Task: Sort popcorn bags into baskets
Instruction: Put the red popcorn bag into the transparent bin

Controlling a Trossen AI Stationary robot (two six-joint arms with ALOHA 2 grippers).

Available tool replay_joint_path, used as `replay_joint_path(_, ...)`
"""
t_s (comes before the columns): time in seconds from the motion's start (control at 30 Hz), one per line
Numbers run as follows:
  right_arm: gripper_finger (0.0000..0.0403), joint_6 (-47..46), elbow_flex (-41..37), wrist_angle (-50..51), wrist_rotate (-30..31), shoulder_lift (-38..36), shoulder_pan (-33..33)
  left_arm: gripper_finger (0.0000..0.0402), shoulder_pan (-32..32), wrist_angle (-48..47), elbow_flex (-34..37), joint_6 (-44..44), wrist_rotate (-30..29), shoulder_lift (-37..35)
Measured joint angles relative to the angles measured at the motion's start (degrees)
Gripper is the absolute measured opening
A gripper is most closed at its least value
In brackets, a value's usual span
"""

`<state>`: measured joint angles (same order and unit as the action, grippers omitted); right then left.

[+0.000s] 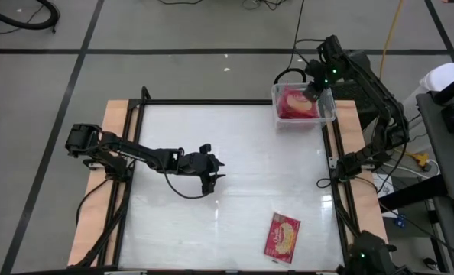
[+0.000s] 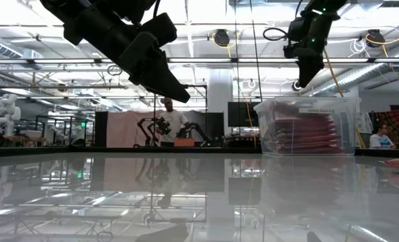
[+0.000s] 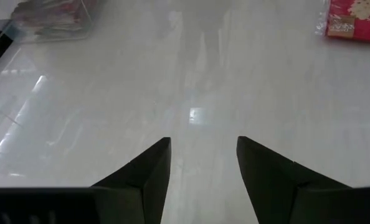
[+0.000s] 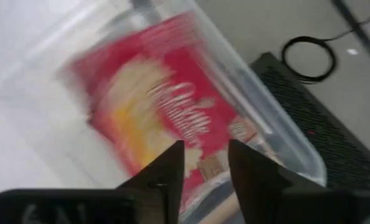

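Popcorn bags are nearly all stacked in the clear basket (image 1: pixel 304 116) at the table's far right corner, top packet (image 1: pixel 296 102) face up. One loose bag (image 1: pixel 282 236) lies flat near the front edge, right of middle. They look light, thin and crinkly, probably slick film, so I'd pinch that one by a short edge or corner rather than press down flat.

Right gripper (image 1: pixel 314 89) hangs just above the basket, fingers parted a little with nothing between them. Left gripper (image 1: pixel 212 173) hovers over the table's middle, partly open and empty.

Table top (image 1: pixel 235 153) is glossy white and reflective, so a bag could slide. Behind is a big open lab with a person (image 2: pixel 167 121) standing far off.
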<state>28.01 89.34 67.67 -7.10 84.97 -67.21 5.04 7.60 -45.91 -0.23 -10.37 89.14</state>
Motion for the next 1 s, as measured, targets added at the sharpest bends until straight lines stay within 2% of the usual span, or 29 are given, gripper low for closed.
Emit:
replay_joint_path(0.13,0.0150,-2.2,0.0,-2.3,5.8,0.0,1.7,0.0186,0.0,0.0,0.0,0.1,0.0,0.0)
replay_joint_path(0.2,0.0160,-3.9,0.0,-2.4,4.9,0.0,2.5,0.0186,0.0,0.0,0.0,0.1,0.0,0.0)
replay_joint_path(0.3,0.0163,-6.4,-0.2,-1.4,0.3,0.0,4.0,0.0186,0.0,0.0,0.0,0.0,0.0,0.0)
replay_joint_path(0.5,0.0140,-11.8,-4.6,0.8,-0.5,0.0,9.4,0.0186,0.0,0.0,0.0,-0.6,0.0,0.0)
replay_joint_path(0.6,0.0120,-13.3,-7.9,0.4,1.5,0.0,11.9,0.0186,0.2,0.0,0.0,-0.9,0.0,0.0)
replay_joint_path(0.7,0.0101,-14.4,-11.4,-2.2,5.4,0.0,13.4,0.0186,0.3,0.0,0.0,-0.9,0.0,0.0)
replay_joint_path(1.0,0.0066,-15.4,-19.9,-13.2,10.4,0.0,13.6,0.0186,0.3,0.0,0.0,-1.0,0.0,0.0)
